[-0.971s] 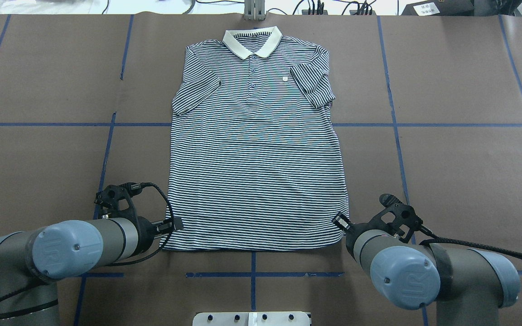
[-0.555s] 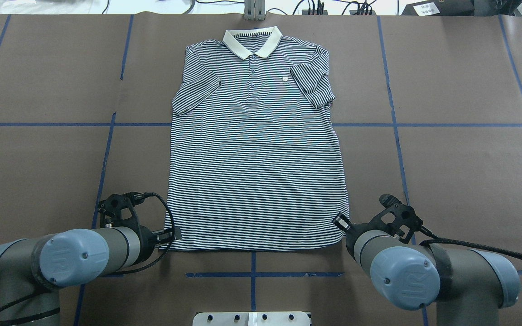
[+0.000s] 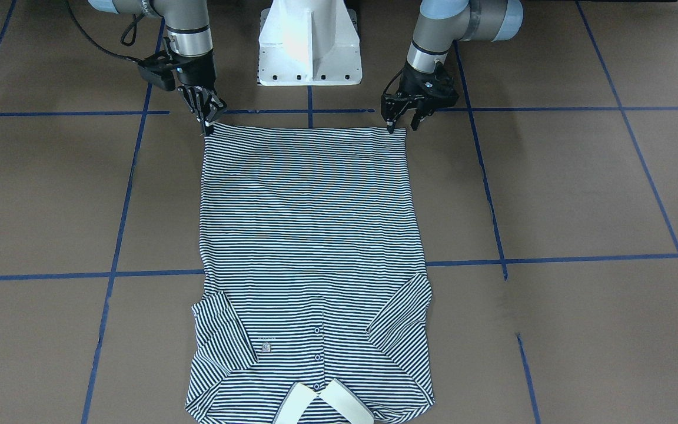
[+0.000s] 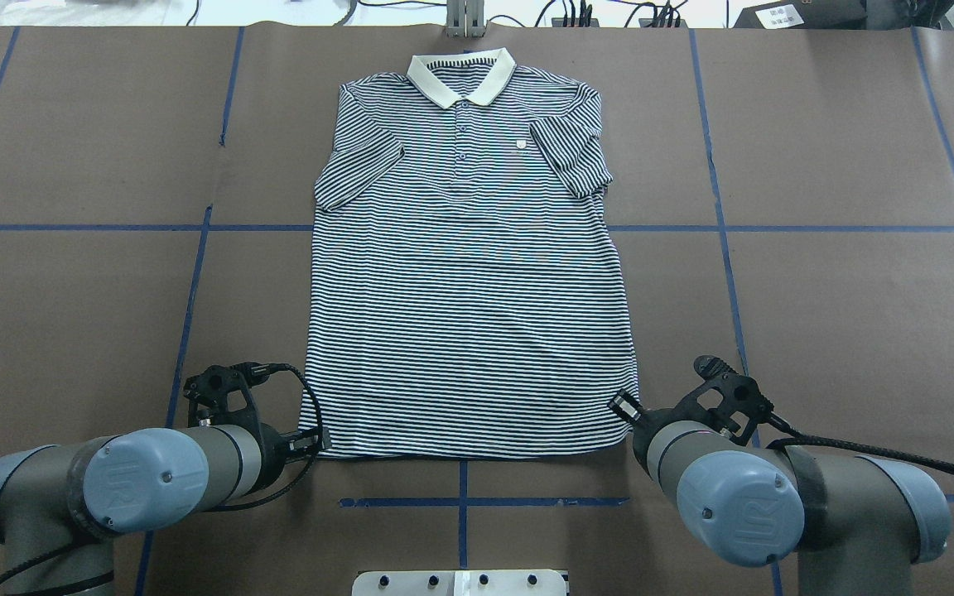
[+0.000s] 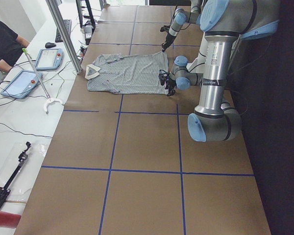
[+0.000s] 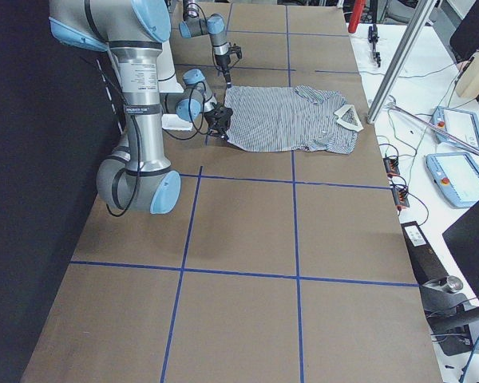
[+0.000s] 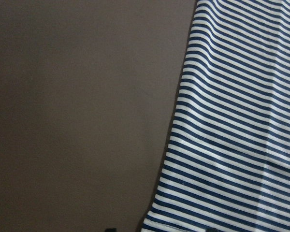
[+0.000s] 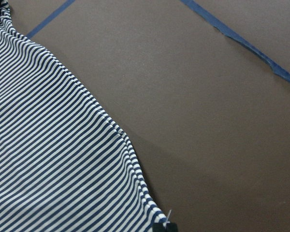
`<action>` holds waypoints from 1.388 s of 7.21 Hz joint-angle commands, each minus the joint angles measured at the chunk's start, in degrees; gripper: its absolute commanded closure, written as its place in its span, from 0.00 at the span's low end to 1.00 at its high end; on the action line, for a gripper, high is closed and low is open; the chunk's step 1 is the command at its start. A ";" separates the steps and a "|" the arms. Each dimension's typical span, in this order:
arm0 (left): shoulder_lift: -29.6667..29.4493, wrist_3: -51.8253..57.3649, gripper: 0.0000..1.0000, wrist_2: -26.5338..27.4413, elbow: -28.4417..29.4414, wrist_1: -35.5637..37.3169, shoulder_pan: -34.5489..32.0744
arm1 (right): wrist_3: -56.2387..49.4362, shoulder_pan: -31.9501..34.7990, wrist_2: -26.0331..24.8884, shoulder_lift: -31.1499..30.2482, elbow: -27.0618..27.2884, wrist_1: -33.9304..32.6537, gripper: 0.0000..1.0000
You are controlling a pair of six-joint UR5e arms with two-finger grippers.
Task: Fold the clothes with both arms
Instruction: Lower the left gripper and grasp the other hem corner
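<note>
The overhead view looks forward and down from behind the white pedestal (image 4: 460,583), so the polo shirt (image 4: 469,273) lies with its collar (image 4: 462,76) far. The front-facing view looks steeply down from across the table (image 3: 580,188), collar nearest; only the overhead view holds the whole shirt. Two side views look along the table from its left and right ends, from afar. Each wrist camera sits close over one bottom corner of the shirt

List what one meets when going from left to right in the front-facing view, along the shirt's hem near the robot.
right gripper → shirt → left gripper
</note>
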 commanded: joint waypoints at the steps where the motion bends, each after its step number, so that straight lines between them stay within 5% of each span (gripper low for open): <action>1: 0.07 0.00 0.43 0.00 0.35 0.08 0.16 | 0.00 0.00 0.00 0.00 -0.03 -0.04 1.00; 3: 0.06 0.00 0.64 -0.09 0.44 0.17 0.17 | 0.00 0.00 0.00 0.00 -0.03 -0.04 1.00; 4: 0.06 0.00 0.89 -0.09 0.44 0.17 0.17 | 0.00 0.00 0.00 0.00 -0.03 0.05 1.00; 5: -0.11 0.00 1.00 -0.09 0.27 0.17 0.17 | 0.00 0.00 0.00 0.00 -0.03 0.05 1.00; 7: -0.55 0.00 1.00 -0.35 -0.87 0.87 0.08 | 0.00 0.09 0.00 -0.18 0.15 -0.04 1.00; 10: -0.29 -6.21 1.00 -1.58 -11.74 8.91 0.69 | 0.00 -1.04 0.00 -2.54 4.52 -0.73 1.00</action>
